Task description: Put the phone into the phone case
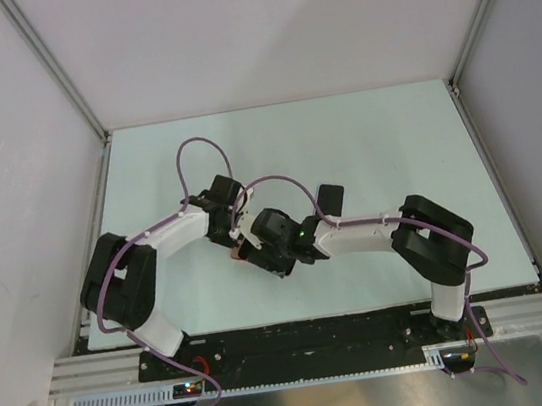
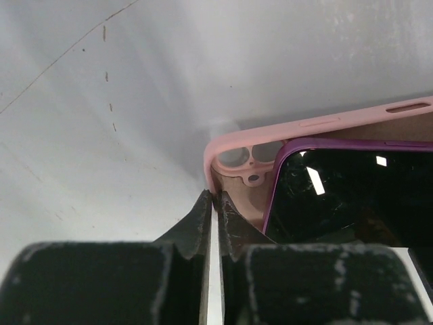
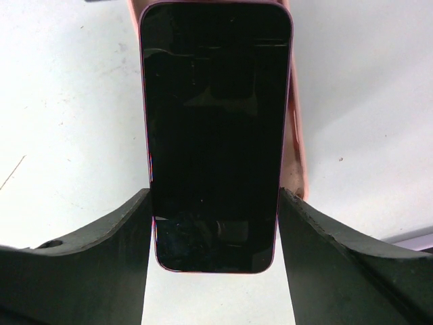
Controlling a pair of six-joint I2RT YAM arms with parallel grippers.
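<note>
From above, both arms reach in over the pale table and meet just left of the frame's centre. The left gripper comes in from the left and the right gripper from the right, close together. The black gripper bodies cover the phone and the case in this view, so I cannot tell how either lies. The jaw openings cannot be read from here either.

In the left wrist view, the left gripper sits at bottom centre with its jaws almost together, only a thin slit between them. The tips nip the rim of the phone case at its rounded corner, just beside the camera cutout. The pink shell runs from there to the right edge of the frame. The phone fills the lower right, glossy black with a purple edge. It lies only partly over the case, its corner just short of the cutout. It is not fully seated.

In the right wrist view, the right gripper is closed on the phone. One finger presses its left long edge and the other touches its right, near the lower end. The phone stands lengthwise up the middle of the frame. The phone case shows as a pink strip along the phone's right side.
</note>
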